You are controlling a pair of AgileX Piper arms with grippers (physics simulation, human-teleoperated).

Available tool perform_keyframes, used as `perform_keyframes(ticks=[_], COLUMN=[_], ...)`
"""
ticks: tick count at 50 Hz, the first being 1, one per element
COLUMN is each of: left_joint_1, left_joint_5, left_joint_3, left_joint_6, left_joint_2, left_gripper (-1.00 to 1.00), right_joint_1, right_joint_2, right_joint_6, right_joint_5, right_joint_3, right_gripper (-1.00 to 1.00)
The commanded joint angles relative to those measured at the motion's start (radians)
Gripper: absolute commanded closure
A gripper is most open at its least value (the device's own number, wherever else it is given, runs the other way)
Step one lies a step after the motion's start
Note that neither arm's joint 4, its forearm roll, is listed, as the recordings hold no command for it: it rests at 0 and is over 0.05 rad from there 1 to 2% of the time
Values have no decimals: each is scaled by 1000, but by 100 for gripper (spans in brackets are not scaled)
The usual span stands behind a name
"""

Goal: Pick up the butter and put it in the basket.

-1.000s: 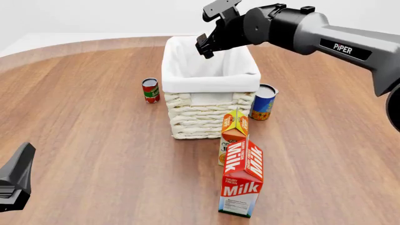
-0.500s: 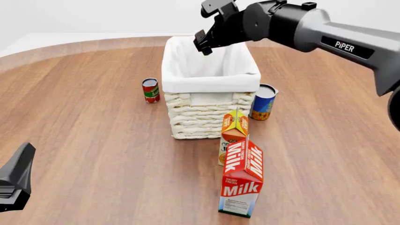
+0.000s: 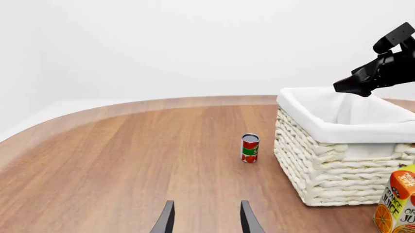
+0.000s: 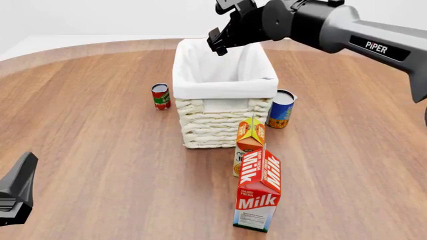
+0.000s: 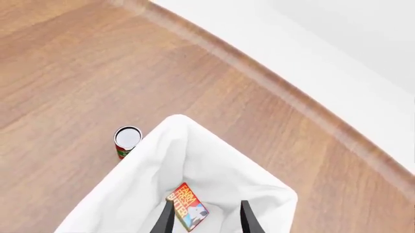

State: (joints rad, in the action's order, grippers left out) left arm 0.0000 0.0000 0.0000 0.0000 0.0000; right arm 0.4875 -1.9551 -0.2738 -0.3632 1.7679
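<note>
The butter (image 5: 188, 206), a small red-and-orange carton, lies flat on the white liner inside the basket (image 5: 162, 160); only the right wrist view shows it. My right gripper (image 4: 217, 42) hangs open above the basket's far end (image 4: 223, 82), its fingers (image 5: 167, 218) apart with nothing between them. The left wrist view shows that gripper (image 3: 356, 82) over the basket (image 3: 343, 131) too. My left gripper (image 3: 204, 221) is open and empty, low at the near left (image 4: 20, 185), far from the basket.
A red can (image 4: 161, 96) stands left of the basket and a blue-and-orange can (image 4: 281, 108) stands to its right. An orange juice carton (image 4: 250, 137) and a tall milk carton (image 4: 259, 187) stand in front of it. The table's straight far edge lies beyond the basket.
My right gripper has risen a little and drifted towards the basket's far end, still open. The left arm has not moved.
</note>
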Motion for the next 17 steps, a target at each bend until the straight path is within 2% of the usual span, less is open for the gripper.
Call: perform_keyframes(ticks=[1,17], left_joint_1=[0,0], left_joint_5=[0,0], left_joint_3=[0,0], left_joint_6=[0,0], left_joint_2=[0,0], left_gripper=[-100,-100], right_joint_1=[0,-6], right_joint_2=[10,21], right_joint_6=[-4,-7], right_joint_5=[5,14], right_joint_3=[-10,-15], right_gripper=[-100,-100])
